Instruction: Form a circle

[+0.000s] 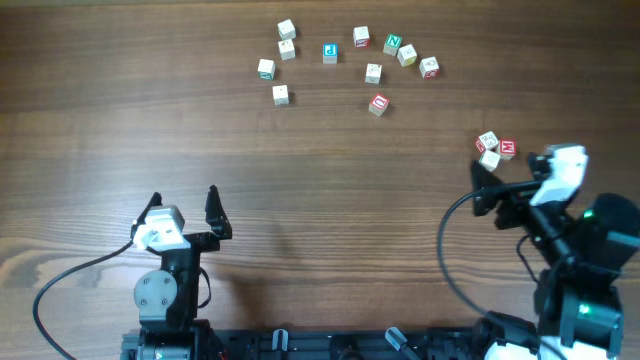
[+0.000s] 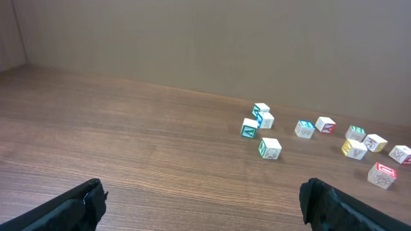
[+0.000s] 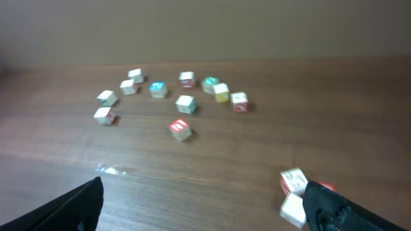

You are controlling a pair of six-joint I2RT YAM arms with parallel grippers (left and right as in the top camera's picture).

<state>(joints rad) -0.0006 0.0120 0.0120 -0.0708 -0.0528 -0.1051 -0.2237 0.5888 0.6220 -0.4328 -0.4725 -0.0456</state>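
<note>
Right gripper (image 3: 205, 212) spread wide above brown wood-grain table (image 1: 330, 220); perhaps beige wall (image 3: 257, 29) behind.

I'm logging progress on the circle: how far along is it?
Early. A loose arc of blocks lies at the far side, not a closed ring. Nothing in hand: left gripper and right gripper are open, empty. Left: bring in the three stray blocks by the right gripper and close the ring.

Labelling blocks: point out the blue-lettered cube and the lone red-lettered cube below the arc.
White wooden cube with blue letter (image 1: 329, 52), overhead view, top face.
Lone white wooden cube with red letter (image 1: 378, 104), overhead view, top face.
</note>
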